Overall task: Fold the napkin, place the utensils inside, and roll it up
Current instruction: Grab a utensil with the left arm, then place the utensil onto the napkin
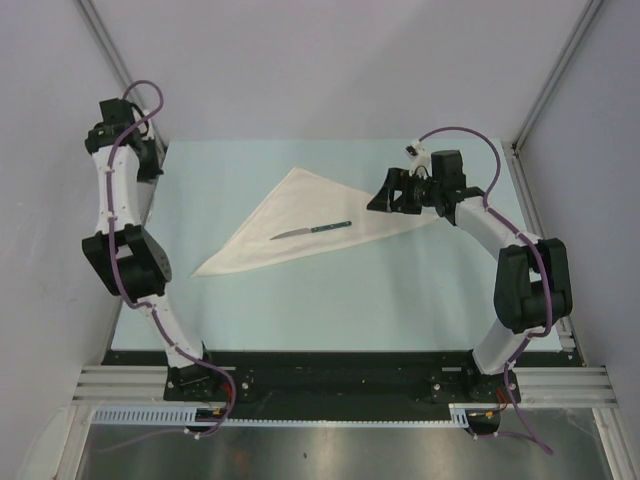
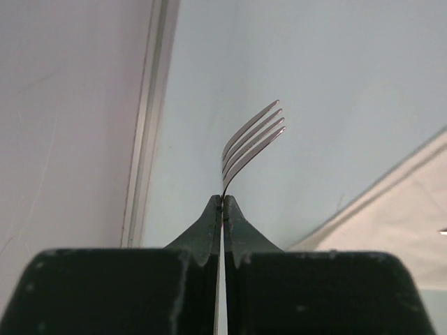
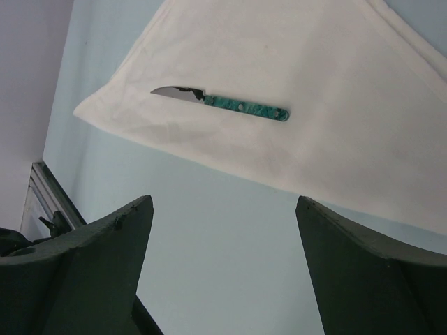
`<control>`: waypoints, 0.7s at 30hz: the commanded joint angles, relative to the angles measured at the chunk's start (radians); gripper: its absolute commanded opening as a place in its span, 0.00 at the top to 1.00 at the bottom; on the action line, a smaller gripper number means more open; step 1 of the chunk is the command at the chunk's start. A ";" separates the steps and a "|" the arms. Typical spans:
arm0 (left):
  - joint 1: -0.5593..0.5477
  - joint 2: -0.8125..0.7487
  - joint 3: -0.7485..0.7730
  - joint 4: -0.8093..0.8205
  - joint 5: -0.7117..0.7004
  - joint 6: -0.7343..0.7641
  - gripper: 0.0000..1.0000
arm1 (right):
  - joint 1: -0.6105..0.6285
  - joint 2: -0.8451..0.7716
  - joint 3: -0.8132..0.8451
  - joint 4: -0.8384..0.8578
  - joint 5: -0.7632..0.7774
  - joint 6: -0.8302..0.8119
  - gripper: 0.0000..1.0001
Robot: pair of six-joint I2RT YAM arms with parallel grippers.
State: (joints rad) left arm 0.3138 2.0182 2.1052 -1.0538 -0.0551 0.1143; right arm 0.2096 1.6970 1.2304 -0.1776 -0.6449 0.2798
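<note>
The napkin lies folded into a white triangle on the pale blue mat, and also shows in the right wrist view and at the right edge of the left wrist view. A small knife with a teal handle rests on it. My left gripper is shut on a metal fork, whose tines stick out past the fingertips. It hangs at the mat's far left corner, away from the cloth. My right gripper stands open over the napkin's right part, jaws wide with nothing between them.
Grey walls enclose the mat on the left, right and back. A metal frame post runs along the mat's left edge. A black base rail holds both arms at the near edge.
</note>
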 commanded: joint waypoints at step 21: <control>-0.630 -0.245 -0.596 0.571 0.274 -0.273 1.00 | 0.048 -0.206 -0.118 0.009 0.088 0.064 0.11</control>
State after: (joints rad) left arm -0.2607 1.7744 1.5639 -0.7025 0.1707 -0.0032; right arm 0.2428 1.5181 1.1481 -0.2276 -0.5568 0.2974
